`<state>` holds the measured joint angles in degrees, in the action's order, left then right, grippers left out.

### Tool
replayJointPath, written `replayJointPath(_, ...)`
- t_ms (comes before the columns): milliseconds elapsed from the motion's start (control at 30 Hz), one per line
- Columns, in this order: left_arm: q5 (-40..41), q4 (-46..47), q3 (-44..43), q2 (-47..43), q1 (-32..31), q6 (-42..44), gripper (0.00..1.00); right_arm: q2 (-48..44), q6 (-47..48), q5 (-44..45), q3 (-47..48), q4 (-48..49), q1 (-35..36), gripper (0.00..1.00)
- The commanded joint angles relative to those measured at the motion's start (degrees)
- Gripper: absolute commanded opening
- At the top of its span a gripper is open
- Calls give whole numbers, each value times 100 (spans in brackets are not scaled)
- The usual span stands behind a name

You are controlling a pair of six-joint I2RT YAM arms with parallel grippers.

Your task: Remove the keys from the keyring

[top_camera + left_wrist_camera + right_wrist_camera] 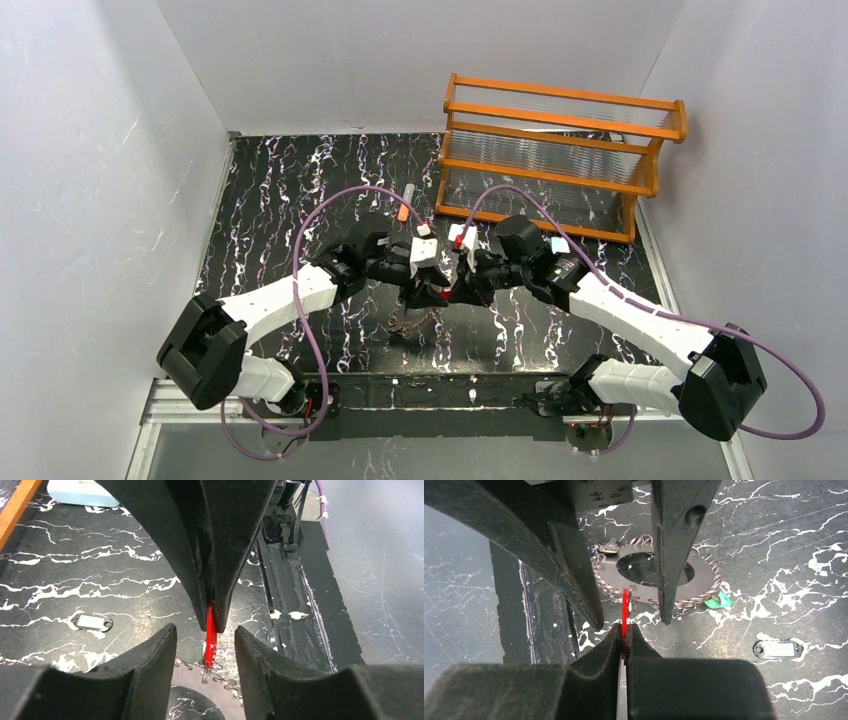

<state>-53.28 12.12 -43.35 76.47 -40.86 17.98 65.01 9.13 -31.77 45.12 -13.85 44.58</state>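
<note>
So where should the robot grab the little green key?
Probably the outer end of the green key, coming down from above on the side away from the keyring: it pokes out past the wiry rim, so the fingers get room there.

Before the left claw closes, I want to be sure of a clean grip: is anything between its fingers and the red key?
Nothing visible. The left claw stands open with a finger on each side of the red key and bare gaps between. The right claw pinches the key's top end, clear of those gaps.
</note>
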Motion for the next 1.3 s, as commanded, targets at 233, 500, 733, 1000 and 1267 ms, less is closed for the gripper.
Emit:
replayJointPath(233,-395,-219,-340,0,-53,-62,0,4,81,-236,200,233,-25,3)
replayJointPath(500,611,1480,633,-684,-52,-1412,0,-1071,-940,928,-1156,2027,-99,33)
replayJointPath(733,1152,2261,949,-927,-80,-2065,0,-1386,-1751,585,-2404,3950,-207,49)
replayJointPath(1000,1478,2037,1024,-1016,-129,-1997,7,-1181,-1788,1193,-2216,3190,-206,50)
replayJointPath(1267,2601,1559,1151,-1128,-283,-2832,39,-494,-2298,1609,-1768,1751,-203,53)
